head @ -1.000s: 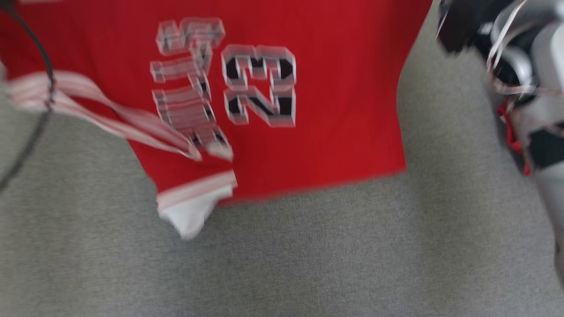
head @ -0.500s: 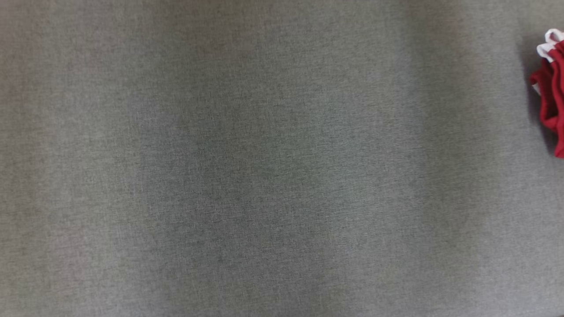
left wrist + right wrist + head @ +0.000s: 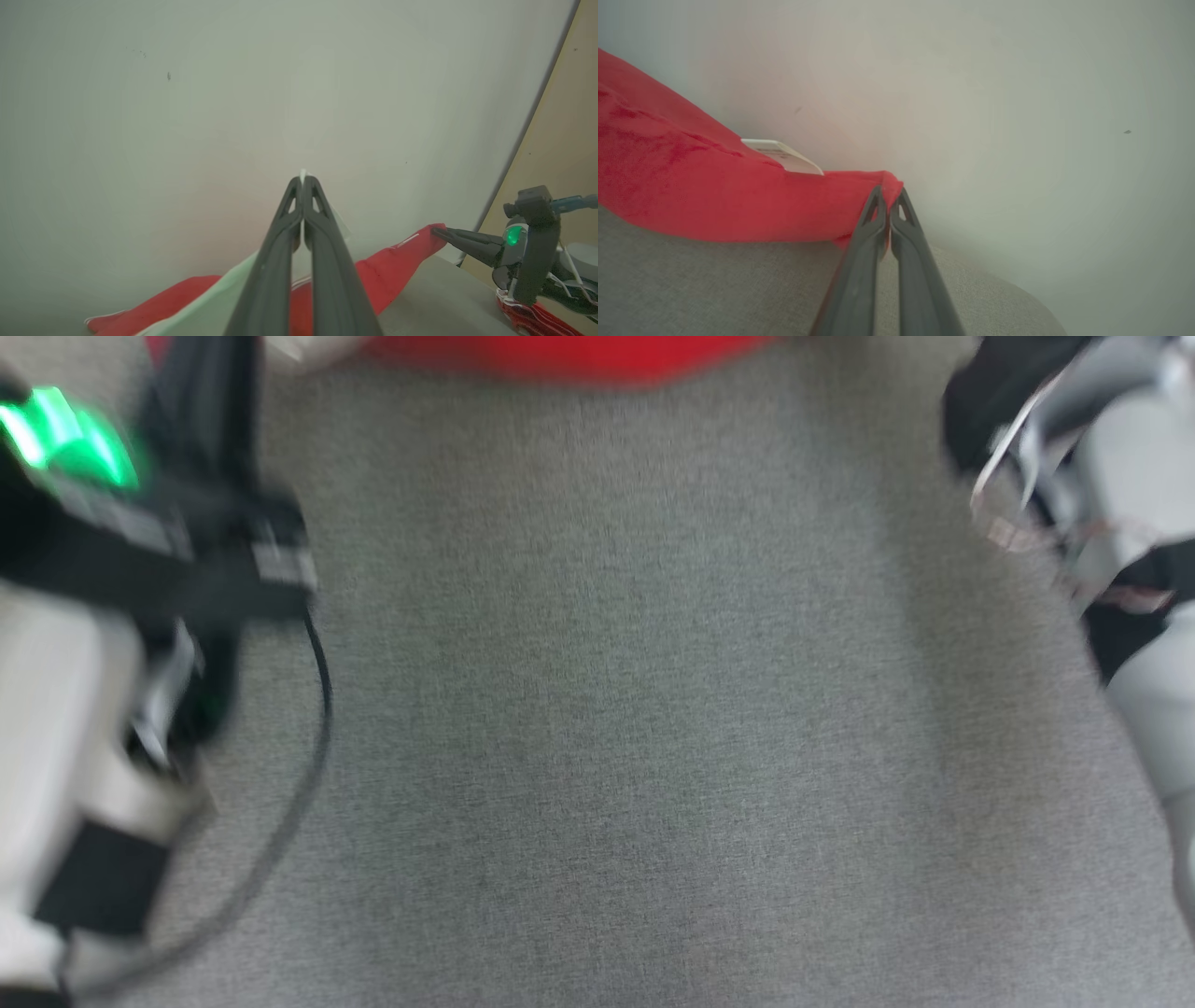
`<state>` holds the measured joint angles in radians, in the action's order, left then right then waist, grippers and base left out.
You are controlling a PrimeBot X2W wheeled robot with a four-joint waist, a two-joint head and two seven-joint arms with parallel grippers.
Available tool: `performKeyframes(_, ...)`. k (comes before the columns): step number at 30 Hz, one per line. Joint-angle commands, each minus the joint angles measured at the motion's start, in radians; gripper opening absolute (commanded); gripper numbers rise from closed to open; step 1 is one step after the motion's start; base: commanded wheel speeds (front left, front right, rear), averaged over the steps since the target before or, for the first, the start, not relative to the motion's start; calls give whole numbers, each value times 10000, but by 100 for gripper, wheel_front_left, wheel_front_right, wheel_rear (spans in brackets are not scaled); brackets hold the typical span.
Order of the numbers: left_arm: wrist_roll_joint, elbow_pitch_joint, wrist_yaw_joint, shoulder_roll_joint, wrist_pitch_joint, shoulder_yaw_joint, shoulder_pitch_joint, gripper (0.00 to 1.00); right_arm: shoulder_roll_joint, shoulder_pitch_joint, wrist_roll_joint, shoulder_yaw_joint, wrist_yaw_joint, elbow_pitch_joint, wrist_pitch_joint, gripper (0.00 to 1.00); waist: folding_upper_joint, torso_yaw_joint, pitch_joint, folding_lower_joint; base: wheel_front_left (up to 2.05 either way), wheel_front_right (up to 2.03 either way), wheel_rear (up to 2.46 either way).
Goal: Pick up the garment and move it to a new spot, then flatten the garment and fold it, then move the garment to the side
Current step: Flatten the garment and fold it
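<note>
Pinching the red garment [image 3: 691,196] by one corner, the right gripper [image 3: 888,196] holds it tight — the left gripper [image 3: 302,179] grips its pale edge. The cloth stretches between them over the grey table [image 3: 691,289].

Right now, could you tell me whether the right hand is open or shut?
Shut: the right hand is clamped on a corner of the red garment, with no gap at its tips.

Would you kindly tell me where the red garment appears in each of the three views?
Head view: garment, blurred red strip along the top edge.
Left wrist view: garment along the bottom, beside the left end effector.
Right wrist view: garment at left, pinched by the right end effector.
Shared landmark: the grey fabric surface.
</note>
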<state>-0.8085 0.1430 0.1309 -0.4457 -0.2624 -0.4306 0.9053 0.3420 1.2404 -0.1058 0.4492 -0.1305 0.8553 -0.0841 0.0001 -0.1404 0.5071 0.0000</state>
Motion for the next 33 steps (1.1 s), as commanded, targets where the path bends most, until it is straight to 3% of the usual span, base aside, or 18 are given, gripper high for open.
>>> performKeyframes(1, -137, -115, -10, 194, -33, 185, -844, 0, 147, -401, -193, 217, -9, -70, -9, 0, -1, 184, -804, 0, 0, 0, 0)
performKeyframes(5, -322, 44, -9, 829, -34, 861, -3165, 0, 387, -1569, -1080, 816, -9, -248, 333, 0, -1, 378, -1818, 0, 0, 0, 0)
performKeyframes(11, -909, 124, -10, 1396, -33, 866, -5818, 0, 711, -3620, -2641, 1907, -9, -988, 1508, 0, -1, 562, -3398, 0, 0, 0, 0)
performKeyframes(16, -1970, 366, -9, 1636, 63, 520, -7378, 0, 1641, -4901, -3677, 2670, -9, -2376, 2630, 0, -1, 578, -4218, 0, 0, 0, 0)
performKeyframes(17, -1970, 366, -9, 1636, 63, 520, -7378, 0, 1641, -4901, -3677, 2670, -9, -2376, 2630, 0, -1, 578, -4218, 0, 0, 0, 0)
performKeyframes(25, -5048, -454, -9, 1205, 1006, 422, -9062, 0, 2640, -6265, -4080, 2319, -9, -3611, 3367, 0, -1, 522, -4730, 0, 0, 0, 0)
performKeyframes(33, -6503, -1270, -8, 529, 2056, 307, -10598, 0, 3158, -7771, -4359, 1873, -9, -4603, 4373, 0, -1, 706, -4858, 0, 0, 0, 0)
